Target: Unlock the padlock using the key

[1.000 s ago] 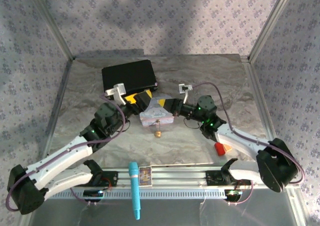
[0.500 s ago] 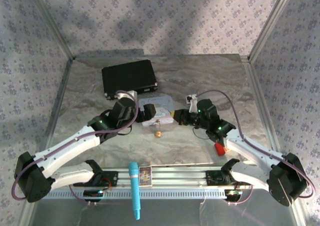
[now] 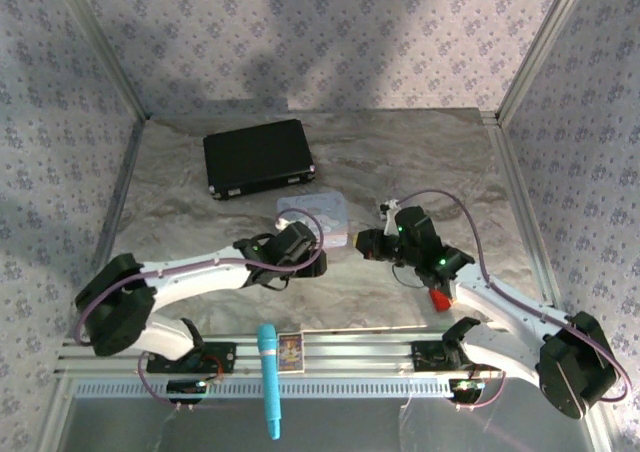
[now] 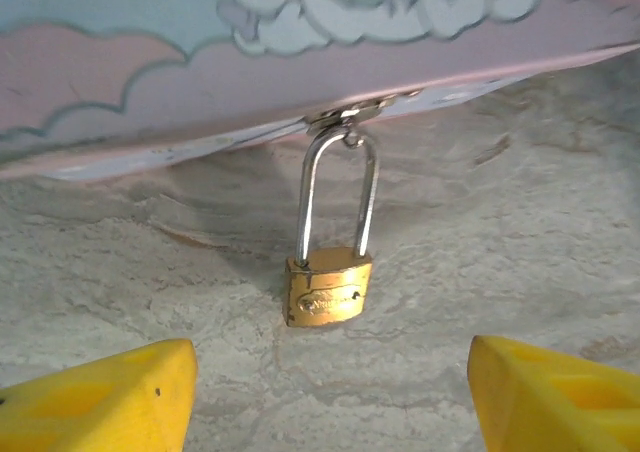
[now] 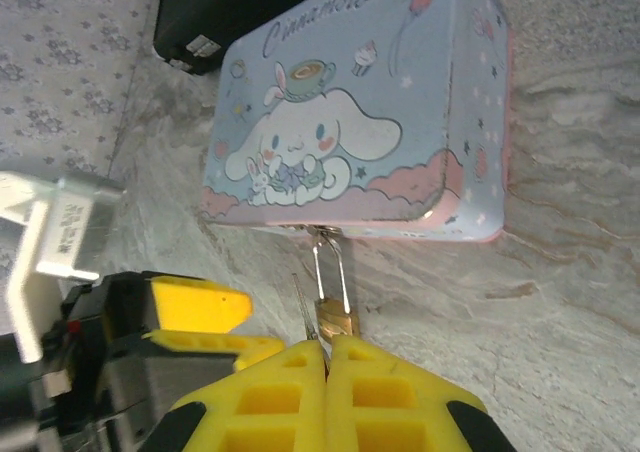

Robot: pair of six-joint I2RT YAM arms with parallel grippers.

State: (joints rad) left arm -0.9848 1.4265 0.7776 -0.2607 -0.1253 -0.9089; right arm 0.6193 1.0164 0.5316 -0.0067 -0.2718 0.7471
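Arms (image 3: 190,274) reaching low, left gripper (image 4: 331,372) (parted) facing padlock (image 4: 328,292)

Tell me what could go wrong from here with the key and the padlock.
1. The left gripper stands open on either side of the padlock without gripping it; the lock, hooked to the tin, may swivel away when pushed.
2. The right gripper pinches the thin key by very little; it might slip or miss the keyhole.
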